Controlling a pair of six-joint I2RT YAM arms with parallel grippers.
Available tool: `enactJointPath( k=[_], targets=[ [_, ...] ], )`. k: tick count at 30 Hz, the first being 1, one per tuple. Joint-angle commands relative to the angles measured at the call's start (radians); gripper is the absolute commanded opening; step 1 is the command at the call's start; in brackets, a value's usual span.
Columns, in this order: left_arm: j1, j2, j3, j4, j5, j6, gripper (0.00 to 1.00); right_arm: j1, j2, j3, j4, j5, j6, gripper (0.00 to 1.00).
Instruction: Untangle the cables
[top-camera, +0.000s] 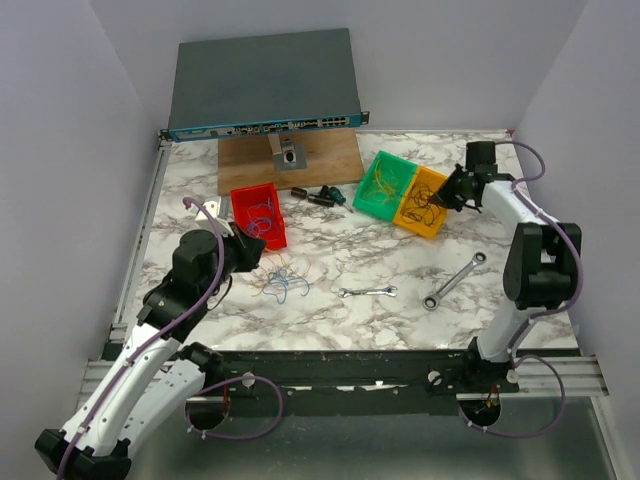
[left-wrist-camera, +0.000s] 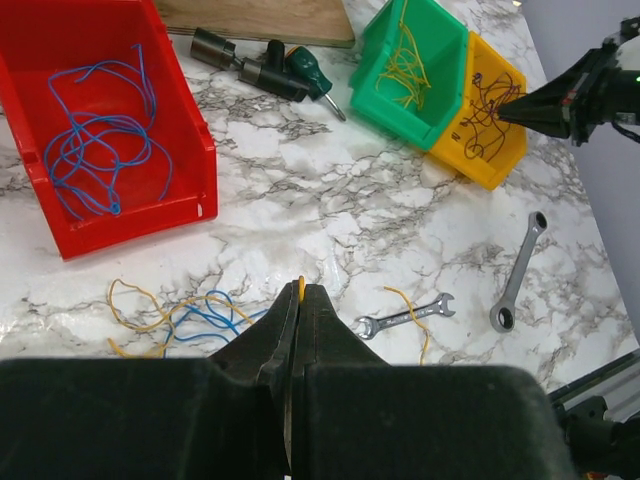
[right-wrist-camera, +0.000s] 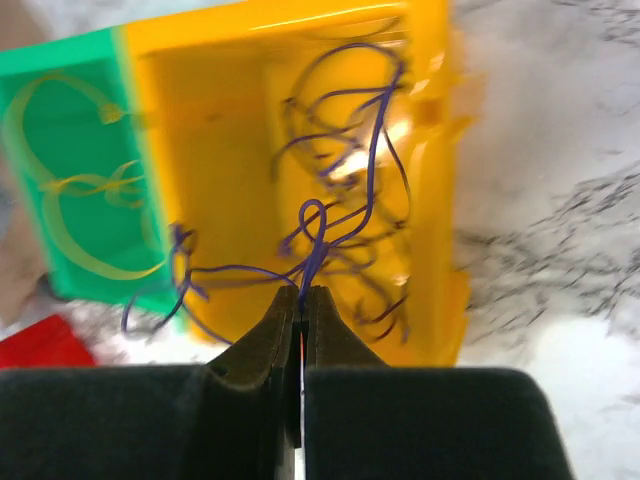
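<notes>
Top external view: three bins stand on the far half of the tabletop (top-camera: 400, 255). A small heap of loose cables (top-camera: 285, 283) lies near left, just beside the left gripper (top-camera: 258, 250).
Sorted: blue strands (left-wrist-camera: 95, 140) lie in the red bin (left-wrist-camera: 140, 215). Yellow strands (left-wrist-camera: 405, 65) are in the green bin (left-wrist-camera: 375, 40), and dark purple strands (left-wrist-camera: 485, 105) in the yellow bin (left-wrist-camera: 475, 165).
Left jaws: pressed together on a thin yellow end (left-wrist-camera: 300, 288) that pokes up between the tips.
Right gripper (right-wrist-camera: 302, 295): jaws together on a purple loop (right-wrist-camera: 312, 235), held over the yellow bin. Part of it trails out past the bin's edge on the green bin's side.
Left to do: the loose cables are blue and yellow-orange wires, interlaced. A yellow strand runs from the heap up to the left gripper.
Progress: probably well past halfway, since most wire is already binned by colour. What remains appears to be dropping the purple loop and separating the last heap.
</notes>
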Motion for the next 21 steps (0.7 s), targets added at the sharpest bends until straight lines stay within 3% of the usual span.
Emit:
enactJointPath(
  k=[1,5,13,15,18,21],
  targets=[
    [-0.004,0.01,0.015,0.0,0.004,-0.002,0.0,-0.002,0.127,0.042,0.029,0.096,-0.054,0.01],
    [-0.005,0.012,0.017,-0.005,-0.003,0.0,0.0,0.006,0.162,0.073,0.042,0.221,-0.08,0.01],
    [-0.006,0.03,0.023,-0.003,0.0,0.003,0.0,0.135,0.255,0.163,-0.002,0.45,-0.111,0.03],
    [-0.006,0.038,0.026,-0.004,0.008,0.003,0.0,0.152,0.263,0.178,-0.018,0.481,-0.113,0.15],
    [-0.008,0.049,0.037,-0.012,0.021,0.007,0.0,0.179,0.211,0.166,-0.01,0.54,-0.136,0.45],
    [-0.01,0.059,0.056,-0.018,0.051,0.019,0.0,0.183,0.104,0.118,0.019,0.518,-0.158,0.53]
  ],
)
